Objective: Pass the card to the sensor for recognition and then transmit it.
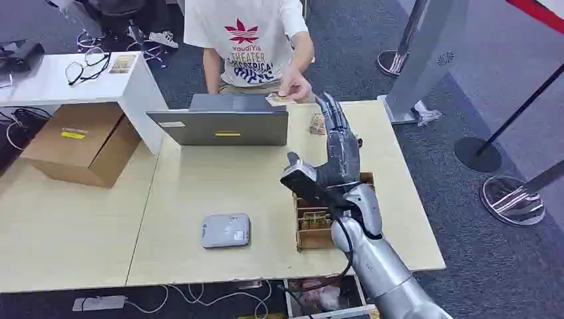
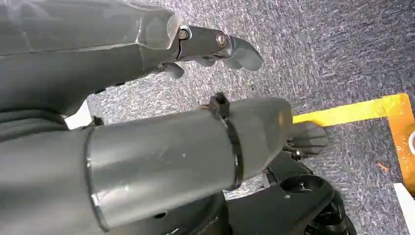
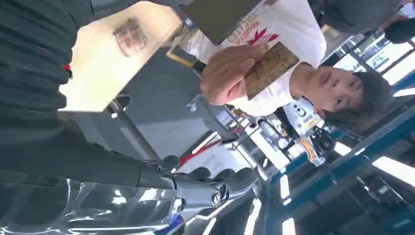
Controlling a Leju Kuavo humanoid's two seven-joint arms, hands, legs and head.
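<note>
A person's hand holds the card above the table's far edge, behind the laptop. My right hand is raised over the table with its fingers stretched up toward that card, and it holds nothing. Its fingertips are just right of the card and apart from it. In the right wrist view the card sits in the person's hand, away from my fingers. The grey sensor box lies on the table at front centre. My left hand hangs over the carpet, empty, fingers apart.
A wooden card tray stands under my right forearm, and loose cards lie near the far edge. An open grey laptop faces the person. A cardboard box sits at left. Barrier posts stand to the right.
</note>
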